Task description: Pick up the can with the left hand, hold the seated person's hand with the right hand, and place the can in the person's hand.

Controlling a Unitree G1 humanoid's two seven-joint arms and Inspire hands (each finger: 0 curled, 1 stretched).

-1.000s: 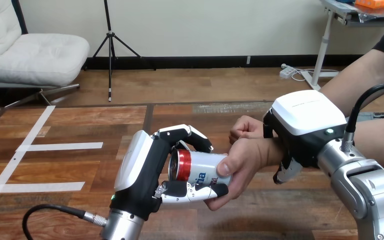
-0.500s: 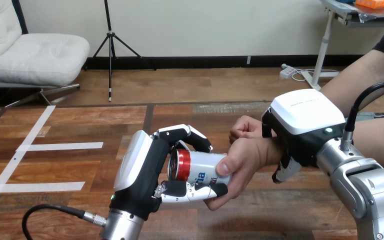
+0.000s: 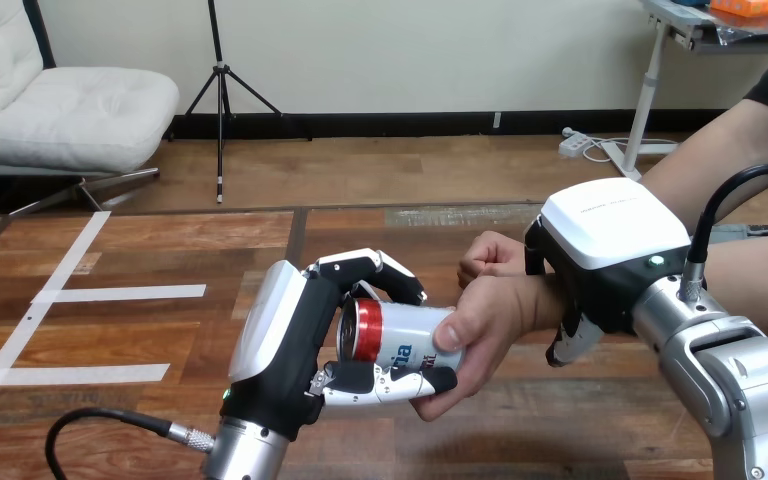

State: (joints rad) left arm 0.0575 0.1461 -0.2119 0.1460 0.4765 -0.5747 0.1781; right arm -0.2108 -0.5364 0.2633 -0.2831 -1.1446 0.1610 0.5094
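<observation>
A silver can with a red end [image 3: 392,339] lies on its side above the table, at the middle of the head view. My left hand [image 3: 295,345] is shut on it, fingers curled over its top and thumb under it. The person's hand [image 3: 480,335] grips the can's other end from the right. My right hand [image 3: 600,255] sits over the person's wrist, its fingers curled down around it. The person's other hand [image 3: 492,256] is a fist just behind.
The wooden table [image 3: 140,300] spreads out to the left, with white tape strips [image 3: 120,293] on its left part. The person's forearm [image 3: 730,150] comes in from the upper right.
</observation>
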